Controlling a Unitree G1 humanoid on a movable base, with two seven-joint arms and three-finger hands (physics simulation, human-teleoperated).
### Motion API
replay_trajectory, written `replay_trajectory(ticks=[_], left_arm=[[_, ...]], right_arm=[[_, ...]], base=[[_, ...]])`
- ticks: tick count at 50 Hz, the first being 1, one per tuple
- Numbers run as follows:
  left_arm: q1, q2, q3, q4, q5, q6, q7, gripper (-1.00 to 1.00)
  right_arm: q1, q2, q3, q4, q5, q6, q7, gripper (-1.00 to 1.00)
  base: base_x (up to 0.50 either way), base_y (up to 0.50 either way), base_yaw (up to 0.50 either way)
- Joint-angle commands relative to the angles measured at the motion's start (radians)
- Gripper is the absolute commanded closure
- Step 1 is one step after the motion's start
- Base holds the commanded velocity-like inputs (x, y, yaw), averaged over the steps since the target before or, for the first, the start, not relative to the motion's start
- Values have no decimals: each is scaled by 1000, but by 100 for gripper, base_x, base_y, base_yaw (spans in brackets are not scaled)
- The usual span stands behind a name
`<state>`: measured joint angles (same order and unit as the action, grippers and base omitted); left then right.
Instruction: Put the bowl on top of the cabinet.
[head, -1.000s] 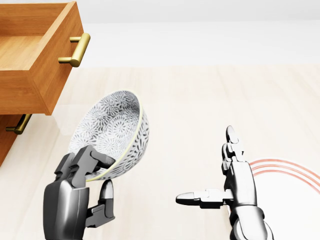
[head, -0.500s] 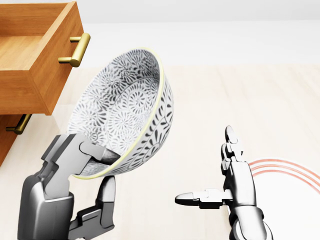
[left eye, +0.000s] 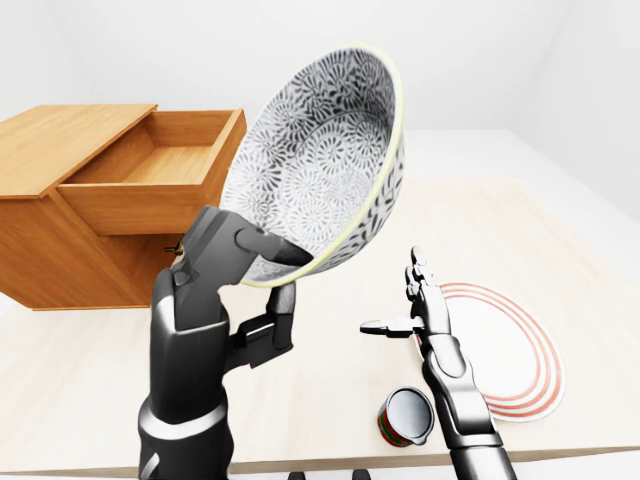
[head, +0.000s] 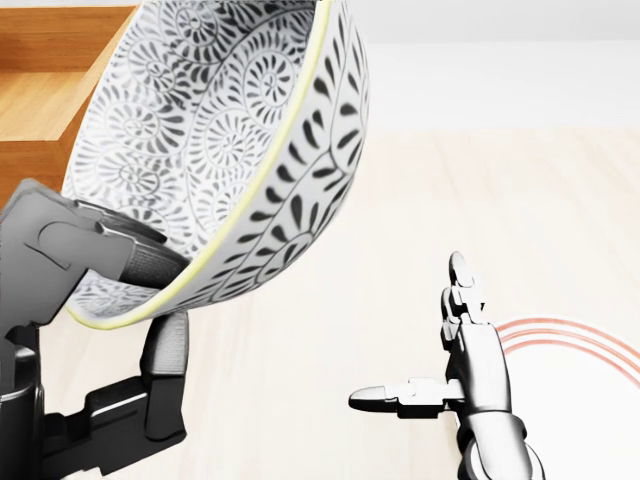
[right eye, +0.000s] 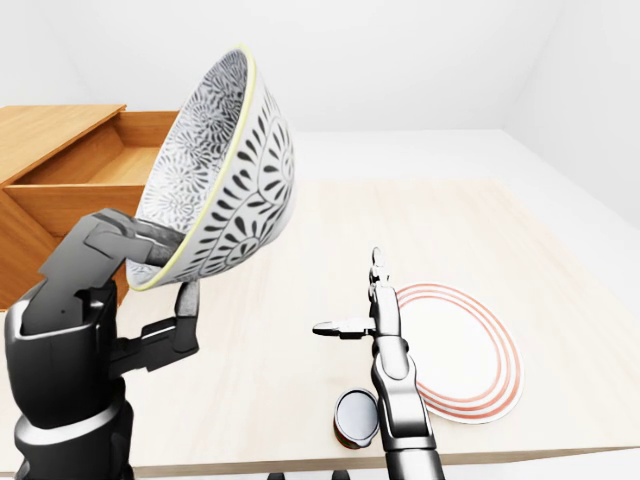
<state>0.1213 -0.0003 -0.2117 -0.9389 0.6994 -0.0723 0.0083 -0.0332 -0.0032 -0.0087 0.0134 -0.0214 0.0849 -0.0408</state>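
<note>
A black-and-white patterned bowl (left eye: 320, 150) with a pale yellow rim is held high and tilted, its opening facing left in the left-eye view. My left gripper (left eye: 270, 275) is shut on its lower rim, fingers inside and thumb underneath. In the head view the bowl (head: 220, 130) fills the upper left and hides the right part of the cabinet. The wooden cabinet (left eye: 60, 135) stands at the left, its flat top bare. My right gripper (left eye: 395, 295) hovers open over the table, right of the bowl, holding nothing.
The cabinet's top drawer (left eye: 160, 170) is pulled out towards the bowl. A white plate (left eye: 510, 350) with red rings lies on the table (left eye: 100, 380) at the right. A small can (left eye: 405, 415) stands by my right forearm near the table's bottom edge.
My left hand has lifted the bowl up and towards the camera, so it now looks much larger and covers the drawer handle. The right hand has stayed put.
</note>
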Motion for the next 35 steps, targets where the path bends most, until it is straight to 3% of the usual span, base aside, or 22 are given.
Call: replay_trajectory(ticks=[1, 5, 8, 9, 11, 15, 17, 20, 27, 35], left_arm=[[-137, -24, 91, -96, -73, 75, -80, 92], [-192, -33, 133, -108, -90, 121, -116, 92], [-217, -44, 165, -108, -97, 122, -137, 93], [-243, -39, 189, -108, -109, 141, -146, 93], [-265, -39, 211, -108, -120, 156, -157, 93], [-324, 37, 299, -108, -185, 160, -148, 93], [-343, 58, 312, -108, -207, 160, -138, 93], [-449, 92, 390, -108, -255, 160, -156, 92], [-557, 234, 463, -79, -349, 160, -93, 92], [-605, 346, 529, 78, -411, 160, -13, 92]], right_arm=[[-2, 0, 0, 0, -1, 2, 0, -100], [0, 0, 2, -3, -2, 2, 1, -100], [5, -1, -1, -16, 0, 2, 2, -100], [6, 0, 0, -16, 0, 2, 2, -100], [5, 0, 0, -16, -1, 2, 1, -100], [5, -1, -2, -13, 0, 2, 1, -99], [3, 0, -1, -9, -2, 2, 1, -99], [2, 1, 2, -3, -5, 1, -2, -100], [-2, 1, 2, 2, -4, 1, -1, -99], [-4, 2, 4, 9, -8, -3, -3, -100]], base=[[0, 0, 0], [0, 0, 0], [0, 0, 0], [0, 0, 0], [0, 0, 0], [0, 0, 0], [0, 0, 0], [0, 0, 0], [0, 0, 0], [0, 0, 0]])
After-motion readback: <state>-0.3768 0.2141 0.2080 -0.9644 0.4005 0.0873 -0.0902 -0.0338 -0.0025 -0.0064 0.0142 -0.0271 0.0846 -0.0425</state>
